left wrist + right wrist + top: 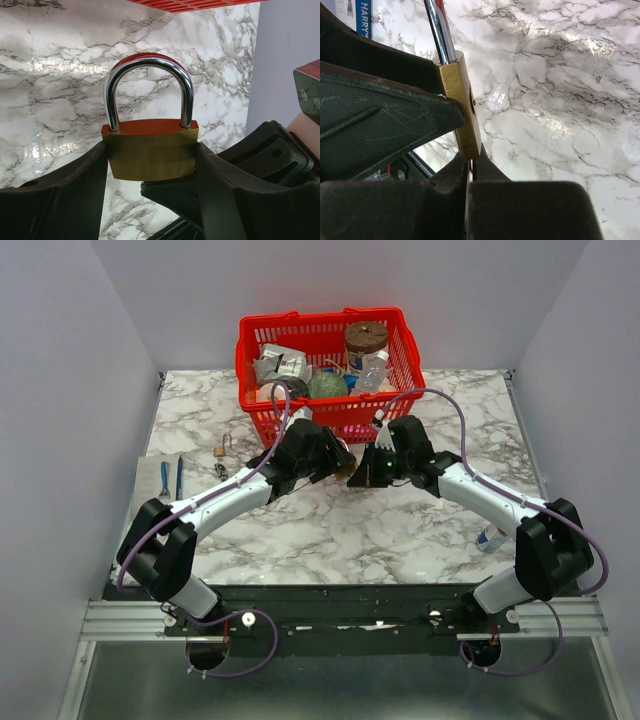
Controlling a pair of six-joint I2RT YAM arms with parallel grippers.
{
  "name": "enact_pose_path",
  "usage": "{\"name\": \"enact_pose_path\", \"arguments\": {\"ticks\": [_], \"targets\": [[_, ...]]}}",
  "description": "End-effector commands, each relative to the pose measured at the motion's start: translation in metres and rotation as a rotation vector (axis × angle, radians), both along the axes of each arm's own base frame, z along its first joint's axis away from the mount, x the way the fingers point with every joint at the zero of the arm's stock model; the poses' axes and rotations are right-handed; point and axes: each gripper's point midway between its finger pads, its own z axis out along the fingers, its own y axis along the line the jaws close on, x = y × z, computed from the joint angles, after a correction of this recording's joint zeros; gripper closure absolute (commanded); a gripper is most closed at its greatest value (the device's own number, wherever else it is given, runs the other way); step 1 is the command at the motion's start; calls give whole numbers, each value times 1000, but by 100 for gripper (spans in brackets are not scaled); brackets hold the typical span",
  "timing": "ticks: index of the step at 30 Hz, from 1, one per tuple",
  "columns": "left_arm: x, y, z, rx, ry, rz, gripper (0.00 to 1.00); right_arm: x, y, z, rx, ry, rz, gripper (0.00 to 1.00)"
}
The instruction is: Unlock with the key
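Observation:
A brass padlock (150,155) with a closed chrome shackle (148,65) is held above the marble table, shackle pointing away, and my left gripper (151,150) is shut on the sides of its body. Seen edge-on in the right wrist view, the padlock (462,110) has my right gripper (472,162) pressed up under its bottom face. That gripper is shut on the key (471,169), of which only a thin sliver shows between the fingers. From above, both grippers meet at the padlock (346,468) in front of the basket.
A red basket (320,320) full of items stands at the back, just beyond the grippers. On the left of the table lie a small padlock (219,449), a dark bunch of keys (219,470) and blue tools (165,475). A small bottle (490,538) lies by the right arm.

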Motion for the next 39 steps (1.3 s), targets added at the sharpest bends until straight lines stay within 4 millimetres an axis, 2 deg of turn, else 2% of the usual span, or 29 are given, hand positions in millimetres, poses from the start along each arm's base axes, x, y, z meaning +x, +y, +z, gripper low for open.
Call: {"name": "enact_pose_path", "arguments": {"ticks": [1, 6, 9, 13, 19, 26, 31, 39], "targets": [[-52, -36, 6, -63, 88, -221, 100, 57, 7, 78, 136, -327, -85, 99], [-49, -32, 12, -77, 59, -209, 100, 46, 5, 73, 144, -315, -64, 99], [-49, -37, 24, -130, 8, -232, 100, 35, 9, 78, 184, -325, -19, 99], [-48, -34, 41, -177, -60, -240, 100, 27, 9, 95, 221, -366, 10, 99], [-57, -38, 68, -280, -142, -319, 100, 17, 10, 122, 296, -399, 66, 99], [-67, -34, 96, -343, -245, -382, 100, 7, 7, 144, 365, -420, 108, 99], [-72, -34, 105, -364, -271, -407, 100, 6, 4, 156, 395, -436, 117, 99], [-71, -35, 104, -362, -266, -404, 100, 5, 2, 158, 390, -458, 129, 99]]}}
